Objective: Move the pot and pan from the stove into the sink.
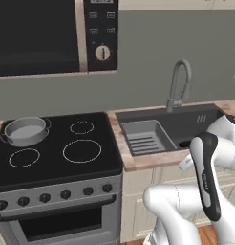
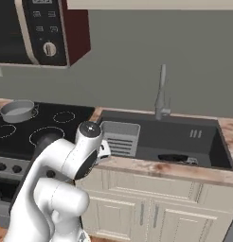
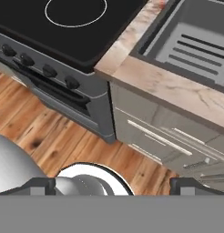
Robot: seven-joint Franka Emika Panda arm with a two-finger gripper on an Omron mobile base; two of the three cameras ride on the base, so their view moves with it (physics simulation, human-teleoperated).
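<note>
The grey two-handled pot (image 1: 25, 130) (image 2: 16, 110) stands on the back left burner of the black stove (image 1: 62, 158) (image 2: 47, 124) (image 3: 93, 38). In the sink (image 1: 186, 122) (image 2: 203, 144), near its front wall, lies a dark round shape with a light tip that looks like the pan (image 2: 174, 157). My gripper (image 3: 116, 185) hangs in front of the counter where stove and sink meet, pointing down at the wooden floor. It is open, its fingertips (image 3: 40, 185) wide apart with nothing between them, well away from the pot.
A light grey slotted rack (image 1: 144, 136) (image 2: 119, 136) (image 3: 196, 45) fills the sink's left part. The curved faucet (image 1: 179, 83) (image 2: 160, 94) rises behind the basin. A black microwave (image 1: 52, 36) hangs above the stove. Marbled counter (image 3: 168, 86) tops pale cabinets; knobs (image 3: 49, 70) line the stove front.
</note>
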